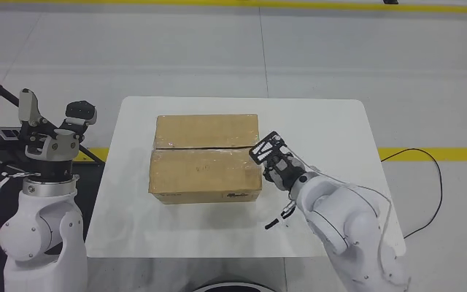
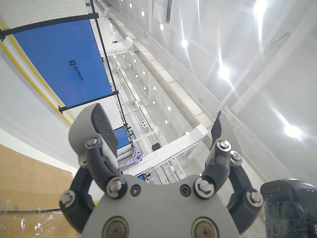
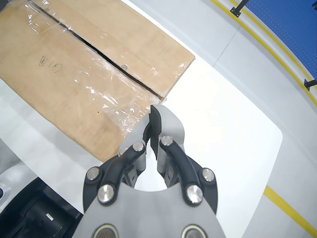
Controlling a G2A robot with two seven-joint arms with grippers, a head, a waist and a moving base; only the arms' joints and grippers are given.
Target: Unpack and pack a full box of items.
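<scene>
A closed cardboard box (image 1: 206, 157) lies in the middle of the white table (image 1: 321, 131). Its two top flaps meet at a lengthwise seam (image 3: 99, 50) covered by crinkled clear tape. My right gripper (image 3: 153, 108) is shut, with its tips at the right-hand end of that seam, touching the loose tape edge; in the top view the right gripper (image 1: 264, 152) sits at the box's right end. I cannot tell whether tape is pinched. My left gripper (image 2: 159, 115) is open and empty, pointing up beyond the table's left edge (image 1: 55, 109), with the box (image 2: 29, 174) off to its right.
Bare table surface (image 3: 218, 115) lies to the right of the box and in front of it. A black stand (image 1: 87, 152) is on the floor by the left arm. A yellow floor line (image 1: 423, 153) and a thin black cable (image 1: 436, 197) run to the right of the table.
</scene>
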